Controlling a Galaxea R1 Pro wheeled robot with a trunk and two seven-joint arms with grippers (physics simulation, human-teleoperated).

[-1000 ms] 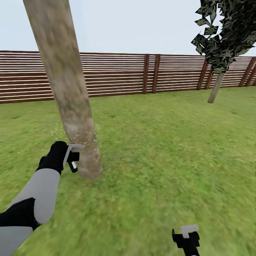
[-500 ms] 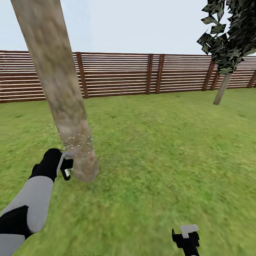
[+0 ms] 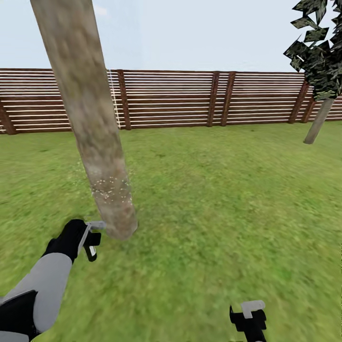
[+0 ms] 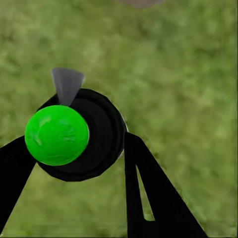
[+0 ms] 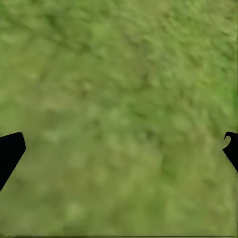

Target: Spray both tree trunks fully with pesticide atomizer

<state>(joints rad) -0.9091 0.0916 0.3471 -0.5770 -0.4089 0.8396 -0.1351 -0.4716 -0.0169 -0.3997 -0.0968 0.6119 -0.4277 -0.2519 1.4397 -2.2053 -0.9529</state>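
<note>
Your left gripper (image 4: 74,163): fingers closed around the black, green-capped pesticide atomizer (image 4: 74,134), beside the thick mottled grey-brown tree trunk (image 3: 95,142). Your right gripper (image 5: 119,148): spread wide, empty, over green grass floor (image 3: 213,199).

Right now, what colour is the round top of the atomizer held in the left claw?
Bright green, on a black body; the round top shows best in the left wrist view.
</note>
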